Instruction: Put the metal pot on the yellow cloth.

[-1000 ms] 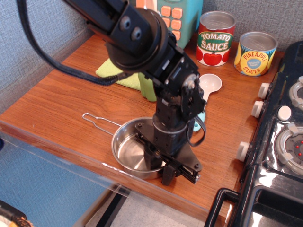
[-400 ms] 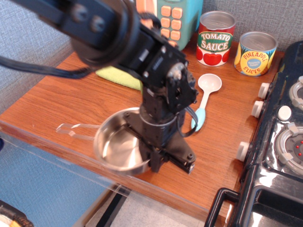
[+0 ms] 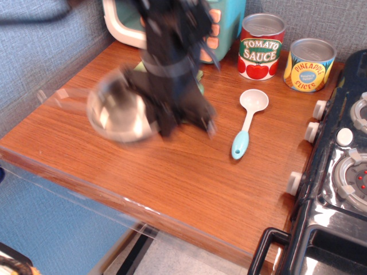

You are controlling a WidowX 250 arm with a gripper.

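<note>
Above the wooden counter [image 3: 172, 172], the blurred tool [image 3: 166, 117] stays clamped on the metal pot [image 3: 117, 114].

The small shiny round steel pot [image 3: 117, 114] is held up left above the wooden desk [image 3: 172, 172]; the white plastic spoon [image 3: 248, 121] lies right, before two labelled tin cans [image 3: 261, 46]

single fixed view, observation.image. it was set above and in front of the wooden counter [image 3: 172, 172], off its front edge, and looked down and toward the back wall at a slant. the counter top filled most of the frame at close range. the tomato sauce can [image 3: 261, 46] and pineapple can [image 3: 309, 65] stood along the far edge; the toy stove [image 3: 338, 172] was cut off at the right. no second view was supplied.
</note>
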